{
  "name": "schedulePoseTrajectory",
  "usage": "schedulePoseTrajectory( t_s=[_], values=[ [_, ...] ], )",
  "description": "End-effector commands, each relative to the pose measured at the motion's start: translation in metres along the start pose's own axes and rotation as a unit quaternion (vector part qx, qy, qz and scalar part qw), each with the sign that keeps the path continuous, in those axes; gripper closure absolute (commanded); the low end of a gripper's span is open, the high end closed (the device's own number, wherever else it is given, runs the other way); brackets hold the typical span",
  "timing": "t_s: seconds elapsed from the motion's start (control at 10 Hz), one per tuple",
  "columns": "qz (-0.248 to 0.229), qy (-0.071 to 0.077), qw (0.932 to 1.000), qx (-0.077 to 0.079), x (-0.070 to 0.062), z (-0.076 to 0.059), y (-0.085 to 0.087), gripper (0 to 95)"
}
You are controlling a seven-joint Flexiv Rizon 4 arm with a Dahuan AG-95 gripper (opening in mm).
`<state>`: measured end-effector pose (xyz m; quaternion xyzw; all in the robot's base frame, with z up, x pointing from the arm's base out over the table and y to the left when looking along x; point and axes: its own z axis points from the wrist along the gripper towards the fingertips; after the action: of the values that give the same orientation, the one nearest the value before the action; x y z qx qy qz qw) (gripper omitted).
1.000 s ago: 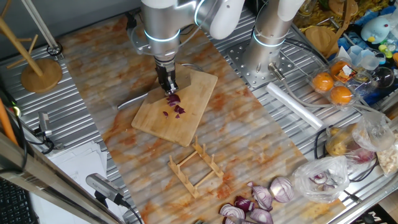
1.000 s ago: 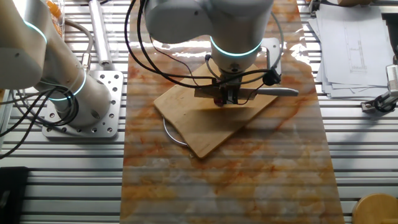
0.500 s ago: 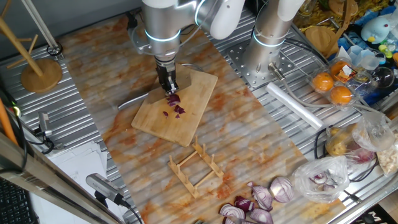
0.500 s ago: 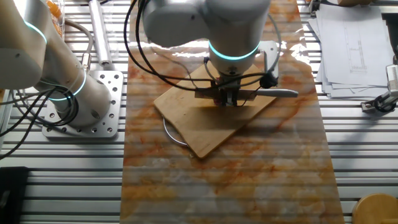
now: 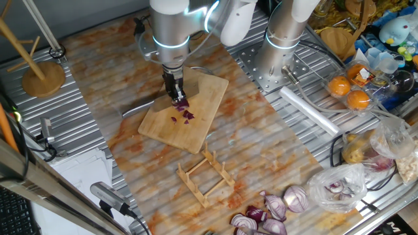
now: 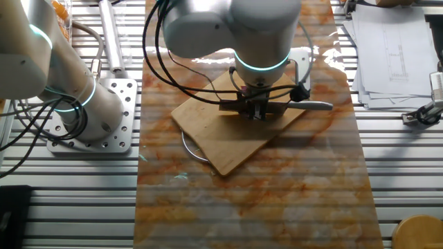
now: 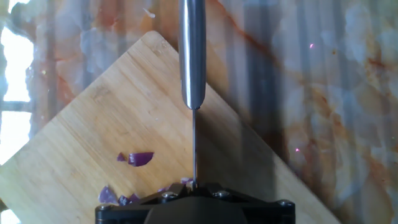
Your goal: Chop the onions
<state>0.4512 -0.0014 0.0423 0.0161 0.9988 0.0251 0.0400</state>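
Right now your onions [image 5: 183, 112] lie as a small cluster of dark purple pieces near the middle of the cutting board [image 5: 164, 128], with a few bits scattered toward its lower edge; in the hand view you see them [image 7: 140, 158] just beside the thin blade edge. Your gripper [image 5: 174, 91] stands directly over the cluster, its fingers pinching a knife [image 6: 313, 104] whose metal handle sticks out sideways past the board's edge. The board sits at an angle on the marbled mat [image 5: 274, 140]. Well apart, near the table's corner, you have halved red onions [image 5: 274, 212], and a wooden rack [image 5: 206, 174] stands close to the board.
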Motion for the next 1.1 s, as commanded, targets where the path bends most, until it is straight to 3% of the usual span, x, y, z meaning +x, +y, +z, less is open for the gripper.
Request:
schedulePoseTrajectory(
  t_s=[0.1, 0.2, 0.4, 0.8, 1.1],
  values=[
    [-0.003, 0.016, 0.9998, -0.005, 0.001, -0.014, -0.002, 95.0],
    [-0.002, 0.02, 0.9998, -0.006, 0.001, -0.026, -0.001, 95.0],
    [-0.004, 0.014, 0.9999, -0.006, 0.0, -0.016, -0.002, 95.0],
    [-0.004, 0.011, 0.9999, -0.003, 0.001, -0.016, -0.002, 95.0],
    [-0.005, 0.008, 1.0, -0.001, 0.0, -0.008, -0.004, 95.0]
  ],
)
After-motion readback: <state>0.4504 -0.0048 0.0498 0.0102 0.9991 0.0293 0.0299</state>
